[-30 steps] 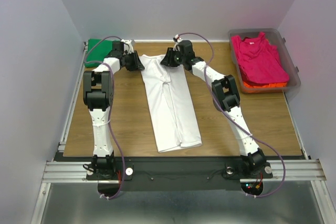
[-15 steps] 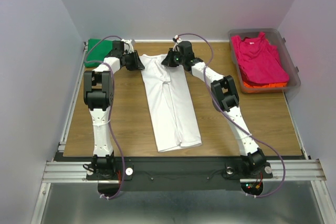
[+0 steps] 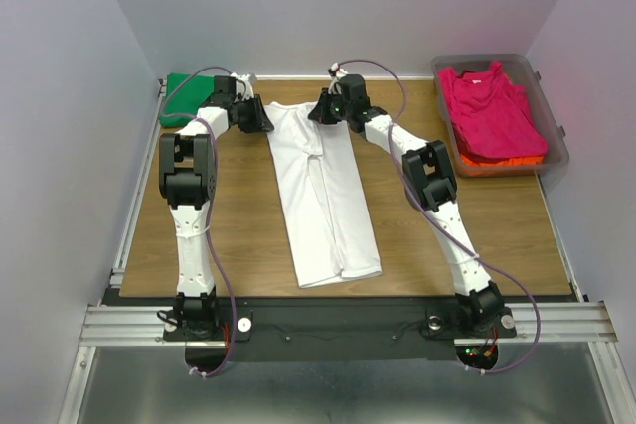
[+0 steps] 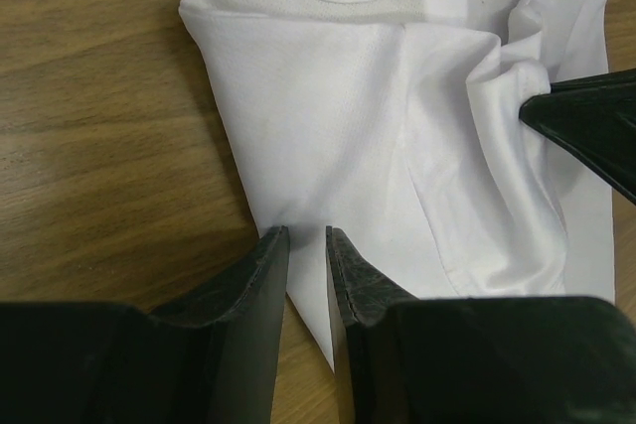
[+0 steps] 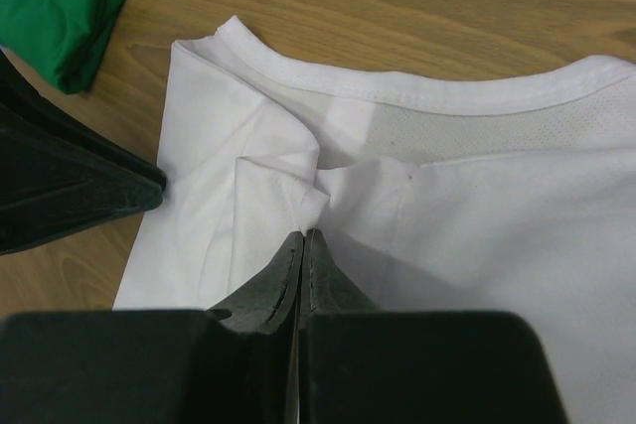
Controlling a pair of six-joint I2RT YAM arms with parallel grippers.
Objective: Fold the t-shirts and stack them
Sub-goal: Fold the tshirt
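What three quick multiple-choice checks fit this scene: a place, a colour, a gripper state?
1. Where on the table is the green shirt? A far-left corner B centre C near-right edge
2. Which colour tops the tub? A orange B pink C white
3. The right gripper is: A wide open B shut on the white shirt C shut on nothing

Answers: 1 A, the top view shows it in that corner. 2 B, the pink shirt lies uppermost. 3 B, it pinches a fold of the cloth.
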